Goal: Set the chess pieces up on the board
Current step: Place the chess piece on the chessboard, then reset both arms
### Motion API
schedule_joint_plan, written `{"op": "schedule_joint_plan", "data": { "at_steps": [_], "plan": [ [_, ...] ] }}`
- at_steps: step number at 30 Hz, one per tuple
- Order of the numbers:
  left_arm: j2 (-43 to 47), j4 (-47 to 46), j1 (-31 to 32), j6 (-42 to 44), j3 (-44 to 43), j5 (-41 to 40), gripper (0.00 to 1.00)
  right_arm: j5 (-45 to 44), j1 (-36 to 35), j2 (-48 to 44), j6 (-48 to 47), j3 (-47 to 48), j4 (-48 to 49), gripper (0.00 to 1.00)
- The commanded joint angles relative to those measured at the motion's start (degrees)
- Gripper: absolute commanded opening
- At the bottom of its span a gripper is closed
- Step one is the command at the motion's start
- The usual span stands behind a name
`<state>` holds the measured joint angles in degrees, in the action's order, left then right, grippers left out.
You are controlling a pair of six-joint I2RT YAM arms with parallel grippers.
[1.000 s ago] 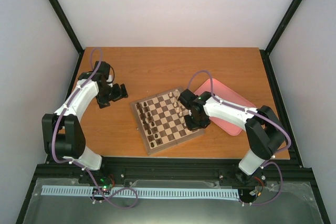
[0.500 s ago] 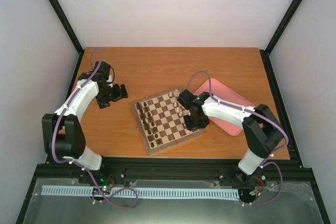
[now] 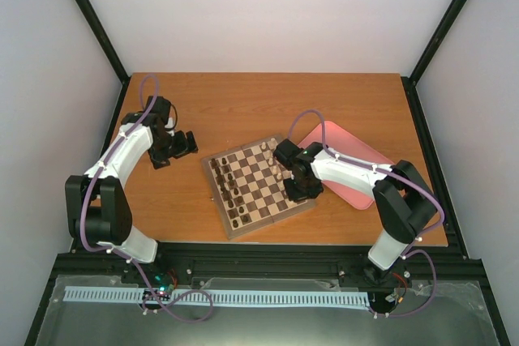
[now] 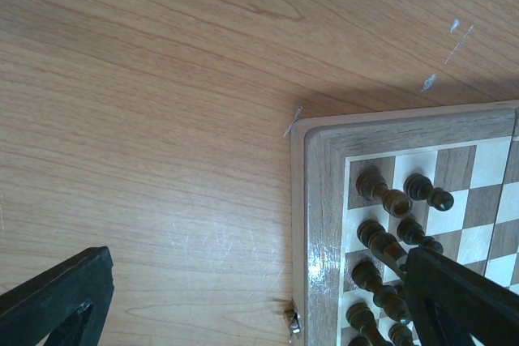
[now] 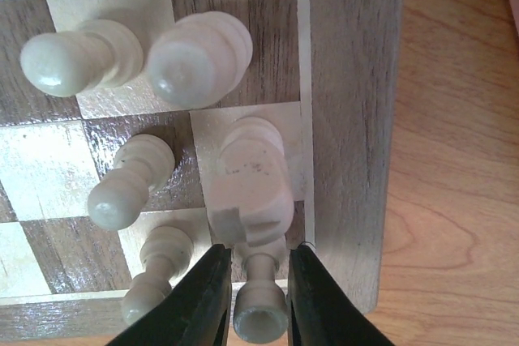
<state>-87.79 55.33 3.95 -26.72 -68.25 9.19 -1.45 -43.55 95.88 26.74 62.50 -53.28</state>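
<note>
The board lies at the table's middle, with dark brown pieces along its left side and pale cream chess pieces along its right side. My right gripper is low over the board's right edge. In the right wrist view its fingers are opening around a small cream piece at the corner square, beside a larger cream piece and cream pawns. My left gripper is open and empty over bare table left of the board; it also shows in the left wrist view.
A pink tray lies right of the board, partly under my right arm. The left wrist view shows the board's border and dark pieces. Black frame rails run along the table's sides.
My right arm has edged slightly down at the board's right edge. My left gripper has barely shifted.
</note>
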Motion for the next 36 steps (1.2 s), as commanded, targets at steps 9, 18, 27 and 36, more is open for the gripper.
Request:
{"op": "schedule_joint_plan", "data": {
  "at_steps": [9, 18, 27, 36],
  "plan": [
    [1.7, 0.0, 0.3, 0.7, -0.2, -0.4, 1.00, -1.3, -0.7, -3.7, 0.8, 1.6, -3.2, 0.33],
    [2.3, 0.4, 0.4, 0.9, -0.8, -0.5, 1.00, -4.5, -0.7, -13.6, 2.1, 6.4, -7.9, 0.64],
    [4.5, 2.4, 0.3, 1.2, -5.2, -6.1, 1.00, -10.3, 4.8, -11.7, -1.5, 17.9, -11.0, 1.00],
    [2.0, 2.8, 0.3, 4.9, -14.7, -15.5, 1.00, -3.4, 31.1, -10.6, -9.8, 17.2, 4.6, 1.00]
  ]
}}
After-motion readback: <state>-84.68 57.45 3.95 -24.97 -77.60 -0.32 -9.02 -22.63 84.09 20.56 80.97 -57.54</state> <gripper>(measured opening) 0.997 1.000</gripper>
